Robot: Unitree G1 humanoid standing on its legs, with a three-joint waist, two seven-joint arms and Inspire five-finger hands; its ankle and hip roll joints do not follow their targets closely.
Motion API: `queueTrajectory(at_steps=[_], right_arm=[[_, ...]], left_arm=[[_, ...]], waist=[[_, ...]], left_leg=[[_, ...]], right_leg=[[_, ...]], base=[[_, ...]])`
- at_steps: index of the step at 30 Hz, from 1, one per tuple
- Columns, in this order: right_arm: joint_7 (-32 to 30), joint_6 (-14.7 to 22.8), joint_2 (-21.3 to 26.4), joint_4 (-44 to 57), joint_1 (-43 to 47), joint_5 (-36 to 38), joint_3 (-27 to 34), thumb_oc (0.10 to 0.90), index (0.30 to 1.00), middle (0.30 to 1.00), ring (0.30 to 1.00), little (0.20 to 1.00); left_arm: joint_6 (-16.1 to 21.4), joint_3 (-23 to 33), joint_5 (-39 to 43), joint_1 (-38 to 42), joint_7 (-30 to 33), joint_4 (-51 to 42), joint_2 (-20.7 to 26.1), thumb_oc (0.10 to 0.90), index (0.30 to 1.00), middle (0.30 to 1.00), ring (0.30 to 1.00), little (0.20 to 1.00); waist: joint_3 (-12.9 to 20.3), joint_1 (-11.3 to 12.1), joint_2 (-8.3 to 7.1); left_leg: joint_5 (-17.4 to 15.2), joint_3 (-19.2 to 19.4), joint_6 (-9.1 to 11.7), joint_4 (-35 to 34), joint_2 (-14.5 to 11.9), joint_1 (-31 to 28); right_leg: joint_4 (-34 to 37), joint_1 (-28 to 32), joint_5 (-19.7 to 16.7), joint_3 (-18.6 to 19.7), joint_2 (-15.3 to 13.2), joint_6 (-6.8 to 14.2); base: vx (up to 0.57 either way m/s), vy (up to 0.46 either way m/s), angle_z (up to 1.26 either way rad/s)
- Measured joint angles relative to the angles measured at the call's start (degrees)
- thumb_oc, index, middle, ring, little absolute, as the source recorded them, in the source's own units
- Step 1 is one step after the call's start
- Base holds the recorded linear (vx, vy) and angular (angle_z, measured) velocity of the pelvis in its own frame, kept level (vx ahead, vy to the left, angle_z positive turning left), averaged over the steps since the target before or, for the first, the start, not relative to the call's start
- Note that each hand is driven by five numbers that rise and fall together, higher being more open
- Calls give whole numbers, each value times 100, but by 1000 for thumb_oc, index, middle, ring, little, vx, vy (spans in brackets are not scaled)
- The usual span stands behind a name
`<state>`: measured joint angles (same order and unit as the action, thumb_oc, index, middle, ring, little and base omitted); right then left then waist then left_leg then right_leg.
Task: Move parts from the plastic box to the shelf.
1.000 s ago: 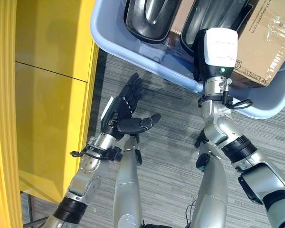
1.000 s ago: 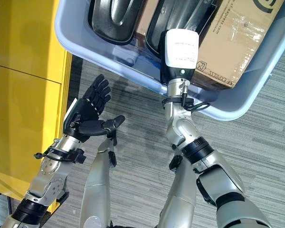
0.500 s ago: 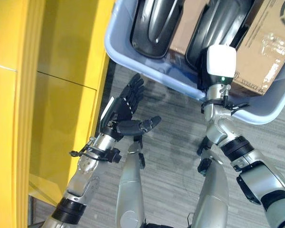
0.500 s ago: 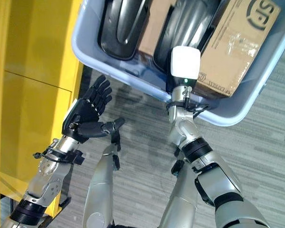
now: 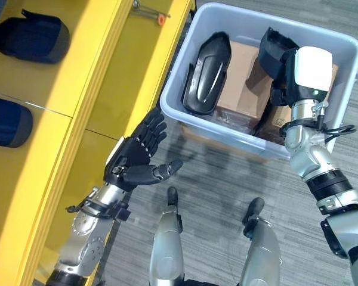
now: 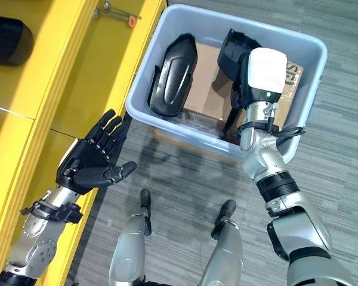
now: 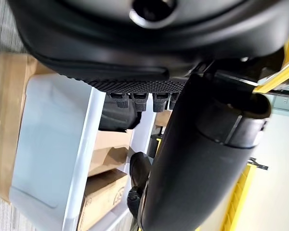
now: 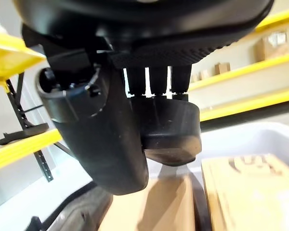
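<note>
The right hand (image 6: 244, 62) is inside the plastic box (image 6: 298, 44), over its right half, its fingers curled round a black part (image 8: 171, 127) that it holds raised above the cardboard boxes (image 6: 206, 83) in the box. Its own wrist view shows the fingers hooked over the top of that dark rounded piece, with the thumb alongside it. A second black part (image 5: 206, 74), long and shell-shaped, lies in the left half of the plastic box, leaning against the wall nearest the shelf. The plastic box stands on a cardboard box, just beside the yellow shelf (image 5: 116, 65).

The left hand (image 5: 134, 161) hovers between the shelf edge and the near corner of the plastic box, palm facing right, fingers straight and spread, thumb out to the side, holding nothing.

On the shelf, two dark rounded parts (image 5: 30, 36) rest at the left, one behind the other, well apart from the plastic box. A small metal tool with an orange tip (image 5: 150, 12) lies on the shelf near its far end.
</note>
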<state>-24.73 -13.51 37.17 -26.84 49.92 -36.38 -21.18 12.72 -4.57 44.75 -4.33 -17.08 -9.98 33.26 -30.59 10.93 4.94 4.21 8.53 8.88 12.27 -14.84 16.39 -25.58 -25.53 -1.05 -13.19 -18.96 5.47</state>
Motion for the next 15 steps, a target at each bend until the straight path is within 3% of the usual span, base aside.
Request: queueTrajectory(at_steps=[8,15], right_arm=[[-116,355,539,966,22,230,292,400,300,300,300,300],[-94,916,563,1979,-236,396,395,400,300,300,300,300]], left_arm=[[117,-317,-97,-53,56,-29,-56,900,1000,1000,1000,1000],[115,-298,-420,-35,344,-145,-81,900,1000,1000,1000,1000]], waist=[[8,-27,13],[42,-176,30]], left_leg=[[-34,53,-19,-212,-13,-779],[-106,80,-95,-265,-32,-1196]], right_leg=[[157,755,100,-47,35,37],[94,1132,214,-65,52,56]], base=[[109,-16,0],[112,-50,0]])
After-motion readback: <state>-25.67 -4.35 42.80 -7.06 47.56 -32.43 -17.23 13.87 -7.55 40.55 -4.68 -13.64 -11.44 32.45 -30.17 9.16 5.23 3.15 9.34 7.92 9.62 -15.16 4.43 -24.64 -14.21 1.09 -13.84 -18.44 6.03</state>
